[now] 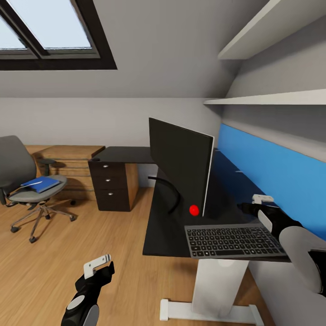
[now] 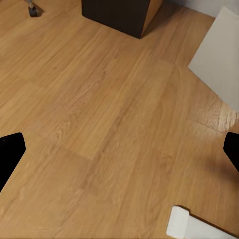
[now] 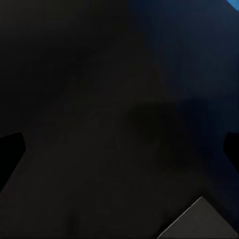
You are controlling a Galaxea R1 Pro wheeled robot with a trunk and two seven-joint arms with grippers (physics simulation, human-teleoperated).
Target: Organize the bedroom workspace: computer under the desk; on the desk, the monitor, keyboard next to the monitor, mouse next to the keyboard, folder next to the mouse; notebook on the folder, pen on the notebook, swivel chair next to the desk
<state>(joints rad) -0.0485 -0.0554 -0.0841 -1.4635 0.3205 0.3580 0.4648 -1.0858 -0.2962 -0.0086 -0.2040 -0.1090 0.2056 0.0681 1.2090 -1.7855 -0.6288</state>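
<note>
The wide black monitor (image 1: 181, 167) stands on the black desk (image 1: 165, 228), its curved foot toward the room. In front of it the keyboard (image 1: 233, 241) lies at the desk's near edge, and its corner (image 3: 199, 221) shows in the right wrist view. My right gripper (image 1: 253, 203) hovers open over the desk just behind the keyboard, holding nothing. Far left, the grey swivel chair (image 1: 18, 167) carries the blue folder (image 1: 40, 184) on its seat. My left gripper (image 1: 99, 267) hangs open and empty over the floor, fingertips (image 2: 10, 152) wide apart. Computer, mouse, notebook and pen are out of view.
A red dot (image 1: 194, 210) sits by the monitor's lower corner. The desk's drawer unit (image 1: 108, 185) and white leg (image 1: 219, 285) with its foot (image 2: 191, 226) stand on wooden floor (image 2: 109, 124). A blue wall panel (image 1: 271, 167) and shelves (image 1: 271, 97) line the right wall. Wooden cabinets (image 1: 72, 163) stand behind the chair.
</note>
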